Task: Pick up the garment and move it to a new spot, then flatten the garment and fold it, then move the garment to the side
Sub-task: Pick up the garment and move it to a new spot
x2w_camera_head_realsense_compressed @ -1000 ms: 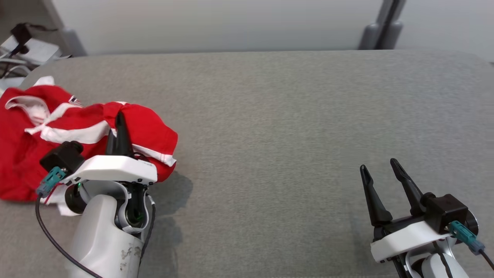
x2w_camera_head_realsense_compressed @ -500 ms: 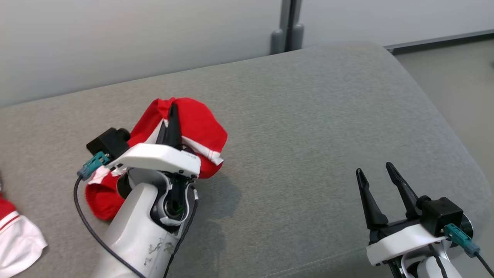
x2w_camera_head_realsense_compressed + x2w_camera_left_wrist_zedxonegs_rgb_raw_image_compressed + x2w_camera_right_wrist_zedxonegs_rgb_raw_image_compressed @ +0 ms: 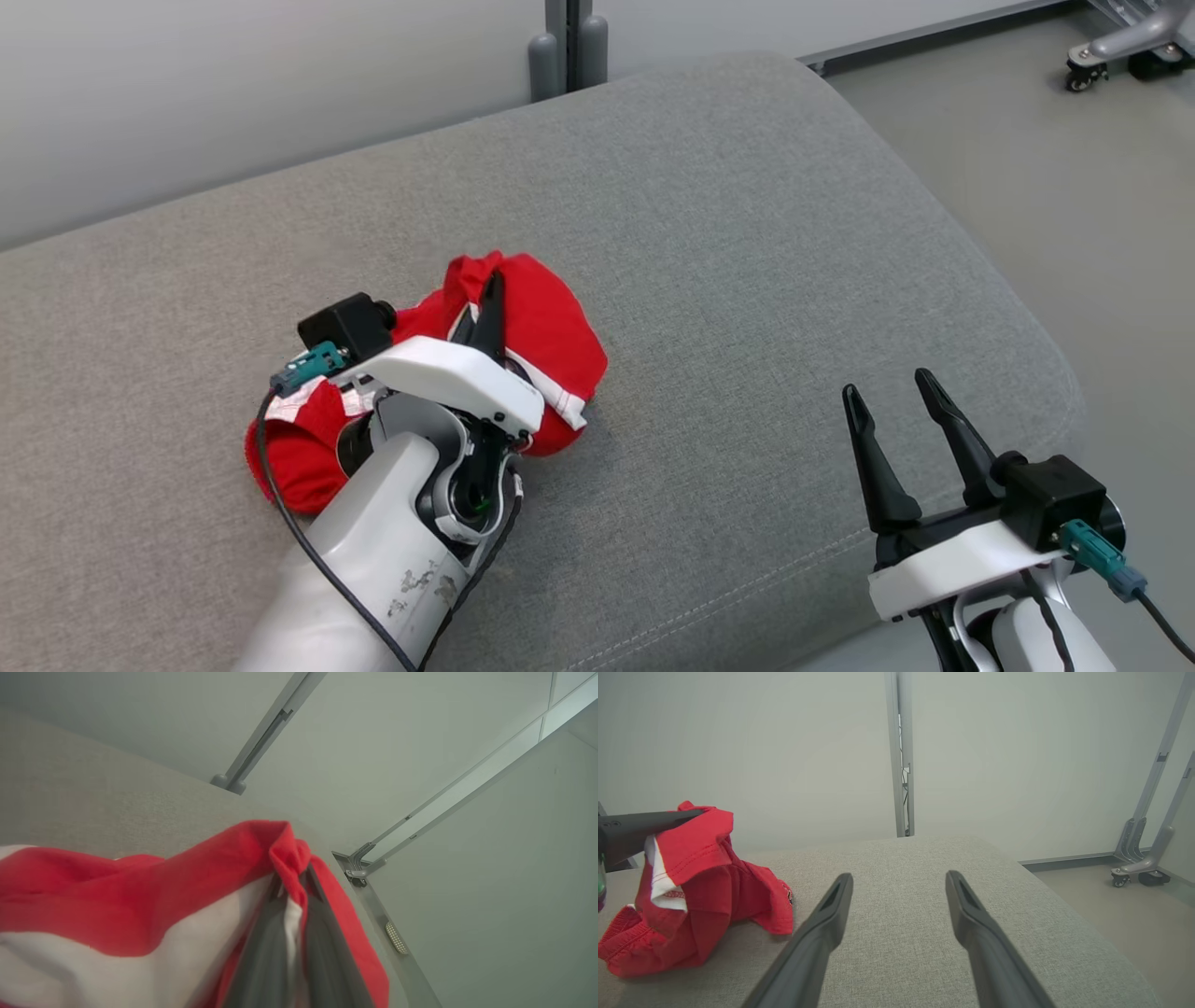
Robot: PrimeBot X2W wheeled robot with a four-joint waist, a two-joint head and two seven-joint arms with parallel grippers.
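Note:
The garment (image 3: pixel 551 327) is red with white bands. It is bunched up and hangs from my left gripper (image 3: pixel 491 282), which is shut on a fold at its top. Its lower part rests on the grey cushioned surface (image 3: pixel 747 233), left of centre. In the left wrist view the red cloth (image 3: pixel 187 877) is pinched between the dark fingers (image 3: pixel 322 933). In the right wrist view the garment (image 3: pixel 700 882) hangs at the left from the left gripper's tip (image 3: pixel 686 814). My right gripper (image 3: pixel 887 385) stands open near the front right corner, with nothing between its fingers (image 3: pixel 831 914).
The surface curves off to bare floor (image 3: pixel 1074 187) on the right, with its front edge close to my right gripper. A grey post (image 3: pixel 560 47) stands against the pale wall behind. A wheeled stand foot (image 3: pixel 1120 47) sits at the far right.
The head view has swung to the right. My left gripper has carried the garment rightwards along the surface, away from the red pile at the left. The right gripper stays open.

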